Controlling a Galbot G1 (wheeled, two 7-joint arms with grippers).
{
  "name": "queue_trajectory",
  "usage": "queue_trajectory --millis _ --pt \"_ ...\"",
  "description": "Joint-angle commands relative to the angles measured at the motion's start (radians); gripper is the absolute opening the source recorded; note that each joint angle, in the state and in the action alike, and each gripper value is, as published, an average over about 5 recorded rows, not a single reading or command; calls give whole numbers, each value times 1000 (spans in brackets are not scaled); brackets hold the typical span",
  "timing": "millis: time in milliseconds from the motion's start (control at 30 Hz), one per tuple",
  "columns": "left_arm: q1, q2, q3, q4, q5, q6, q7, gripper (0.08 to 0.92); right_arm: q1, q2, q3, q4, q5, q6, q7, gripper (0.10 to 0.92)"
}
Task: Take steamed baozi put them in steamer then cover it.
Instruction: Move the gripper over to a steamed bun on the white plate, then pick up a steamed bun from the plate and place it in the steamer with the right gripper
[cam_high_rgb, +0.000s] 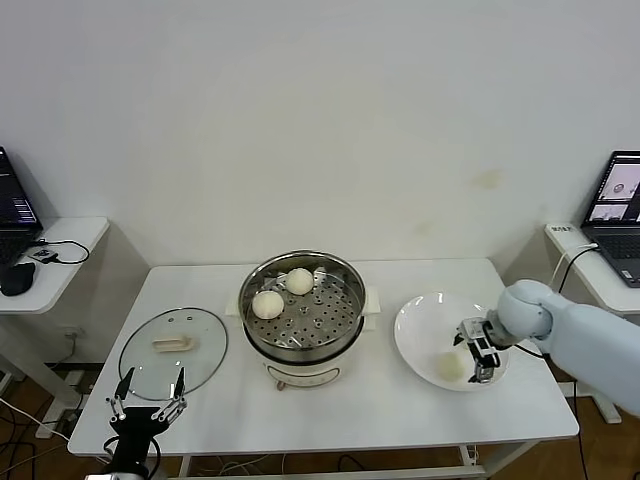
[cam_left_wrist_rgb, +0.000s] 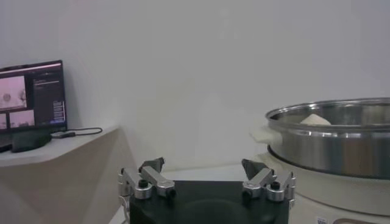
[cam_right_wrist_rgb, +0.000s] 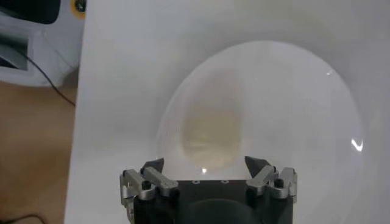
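Observation:
The steel steamer (cam_high_rgb: 303, 345) stands mid-table on its white base and holds two cream-white baozi (cam_high_rgb: 267, 304) (cam_high_rgb: 299, 281) on its perforated tray. One more baozi (cam_high_rgb: 450, 366) lies on the white plate (cam_high_rgb: 420, 322) to the right. My right gripper (cam_high_rgb: 477, 352) is open just above and beside that baozi. In the right wrist view the baozi (cam_right_wrist_rgb: 210, 137) sits just ahead of the open gripper (cam_right_wrist_rgb: 204, 164). My left gripper (cam_high_rgb: 148, 394) is open and empty at the table's front left corner. Its own view shows the gripper (cam_left_wrist_rgb: 204, 164) and the steamer's side (cam_left_wrist_rgb: 332, 143).
A glass lid (cam_high_rgb: 172, 349) with a pale handle lies flat on the table, left of the steamer. Side desks with laptops stand at the far left (cam_high_rgb: 14, 215) and far right (cam_high_rgb: 613, 210). The table's front edge is close to both grippers.

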Motion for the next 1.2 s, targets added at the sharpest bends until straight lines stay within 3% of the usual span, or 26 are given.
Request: queue_trajectory --millis 33,567,833,1200 --pt "0 1 -4 3 -2 -1 0 823 -51 40 31 -24 -15 -15 16 796" --pt "-4 0 0 7 -5 -2 -1 823 -25 30 51 -26 -8 -24 -14 598" --pt "-2 1 -1 3 -7 -4 -1 823 71 6 51 -11 38 -27 -39 585" --pt "-5 12 -1 -10 -11 -3 -1 823 429 45 -44 -3 191 -44 -66 585"
